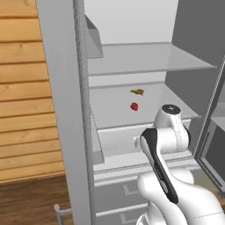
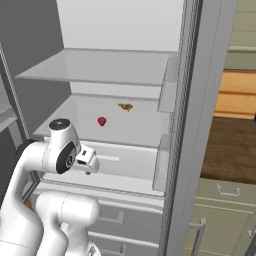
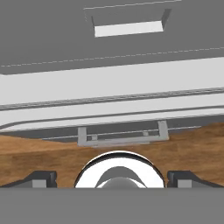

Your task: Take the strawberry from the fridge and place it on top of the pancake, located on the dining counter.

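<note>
No writing is legible. The fridge (image 1: pixel 66 110) stands open; the strawberry (image 1: pixel 134 106) rests on its shelf (image 1: pixel 154 105). The end effector (image 2: pixel 89 161) spreads wide, holding nothing.

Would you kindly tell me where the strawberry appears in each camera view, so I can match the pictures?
Left base view: the strawberry lies on the fridge's middle shelf, centre of the picture, above the arm.
Right base view: the strawberry lies left of centre on the same shelf.
Hand view: it looks down at drawer fronts and wooden floor, with nothing red there.
Shared landmark: the yellowish-brown scrap lying just behind the strawberry.
</note>
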